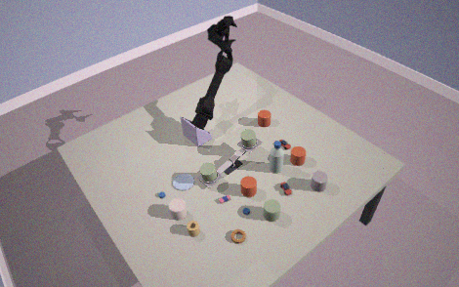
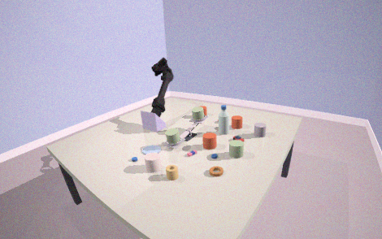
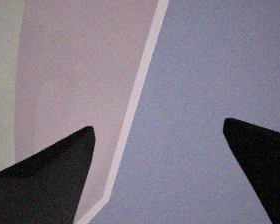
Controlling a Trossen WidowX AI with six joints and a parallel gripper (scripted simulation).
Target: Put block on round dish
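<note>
Two matching green cups stand on the ends of the small balance (image 1: 222, 169) (image 2: 184, 135). The near cup (image 1: 208, 173) (image 2: 172, 136) is beside the round dish, and the far cup (image 1: 248, 139) (image 2: 197, 114) is at the other end. I cannot tell the beam's tilt surely. The block is not visible. The pale blue round dish (image 1: 184, 182) (image 2: 151, 150) lies on the table with nothing seen on it. My gripper (image 1: 234, 33) (image 3: 160, 129) is open and empty, raised high above the table, far from the cups and dish.
A lilac wedge (image 1: 195, 133) (image 2: 153, 121) stands by the arm's base. A bottle (image 1: 276, 160) (image 2: 223, 123) and a red cylinder (image 1: 248, 186) (image 2: 210, 141) are right of the balance. A pink cylinder (image 1: 178, 209) (image 2: 153, 162) is near the dish. Another green cylinder (image 1: 271, 210) (image 2: 236, 149) stands on the table.
</note>
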